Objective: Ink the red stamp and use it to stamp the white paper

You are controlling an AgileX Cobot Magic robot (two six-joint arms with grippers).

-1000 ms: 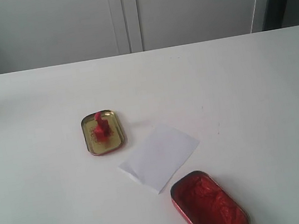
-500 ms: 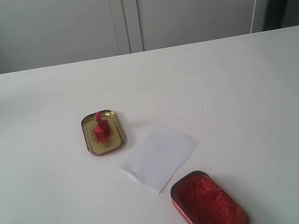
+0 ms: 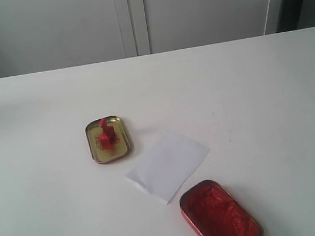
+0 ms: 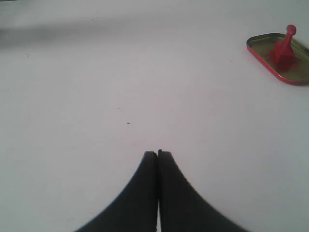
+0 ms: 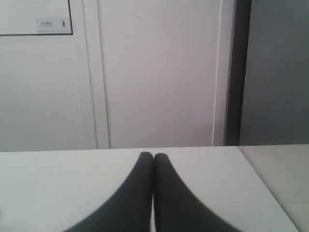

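On the table [image 3: 260, 91], nothing's done yet: the red stamp [image 3: 106, 135] stands upright in the gold tin [image 3: 121, 140], w/ the white paper [image 3: 168, 164] just beside it, no print visible. The red ink tin [image 3: 186, 216] sits past the paper. Left gripper [image 4: 158, 153] & right gripper [image 5: 153, 155] are pinched closed on nothing, so pickup, inking & stamping are all left.

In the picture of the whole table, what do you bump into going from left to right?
gold tin with the red stamp standing in it → white paper → tin of red ink
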